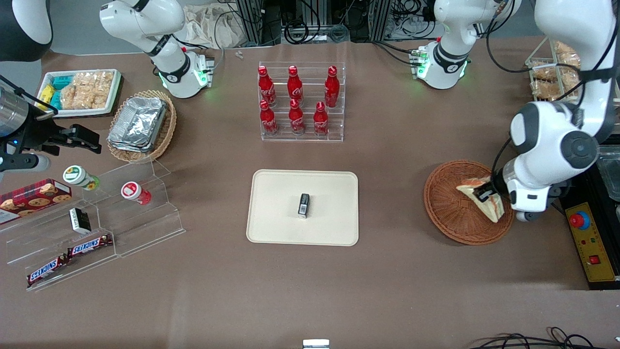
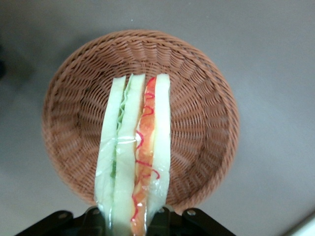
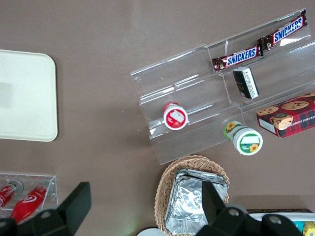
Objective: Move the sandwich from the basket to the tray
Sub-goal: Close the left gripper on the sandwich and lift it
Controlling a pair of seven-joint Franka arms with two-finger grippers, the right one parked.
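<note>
Your hand point(image 1: 486, 193) is clamped on the sandwich point(image 1: 484, 198) over the basket point(image 1: 453, 213), so lift straight up clear of the rim, then carry it to bare tray point(image 1: 276, 203) beside the small black box point(image 1: 303, 204).

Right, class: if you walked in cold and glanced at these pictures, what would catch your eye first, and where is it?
First, the sandwich, pinched in the gripper just above the reddish-brown basket at the working arm's end of the table. Next, six red bottles in a clear rack, farther from the camera than the cream tray, which has a small dark packet on it.
</note>
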